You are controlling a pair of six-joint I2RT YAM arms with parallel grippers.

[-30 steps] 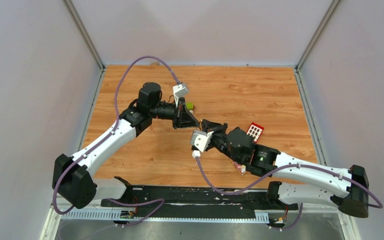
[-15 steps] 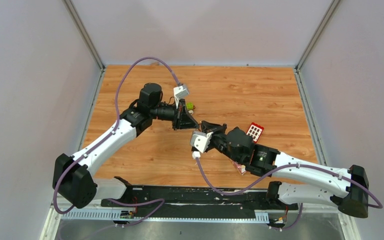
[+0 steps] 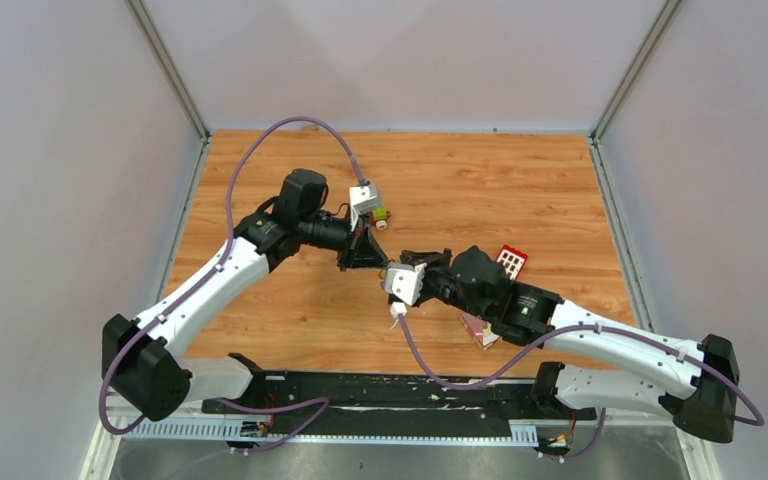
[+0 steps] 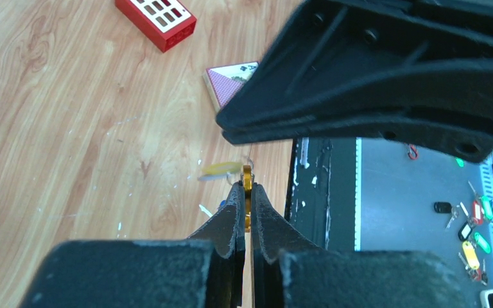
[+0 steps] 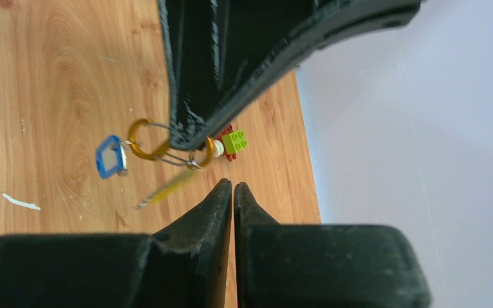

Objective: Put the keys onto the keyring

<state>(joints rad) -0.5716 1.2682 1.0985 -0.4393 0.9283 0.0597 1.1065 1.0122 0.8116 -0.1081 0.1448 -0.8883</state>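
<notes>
My left gripper (image 4: 247, 187) is shut on the gold keyring (image 4: 247, 174), pinching it edge-on above the wooden table. In the right wrist view the keyring (image 5: 142, 145) shows below the left fingers (image 5: 196, 96). The blue-headed key (image 5: 110, 156) hangs at its left loop. The yellow-headed key (image 5: 167, 186) dangles from the thin wire links, blurred. It also shows in the left wrist view (image 4: 221, 169). My right gripper (image 5: 232, 186) is shut and empty, just short of the keyring, tip to tip with the left gripper (image 3: 380, 262) in the top view.
A red-and-green toy car (image 3: 381, 213) sits just behind the left gripper. A red block with white squares (image 3: 509, 262) and a small card box (image 3: 480, 330) lie by the right arm. The black base rail (image 3: 390, 390) runs along the near edge.
My left gripper has turned and dropped slightly toward the near side with the keyring. My right gripper has shifted a little with it, uncovering more of the card box. The yellow key swings.
</notes>
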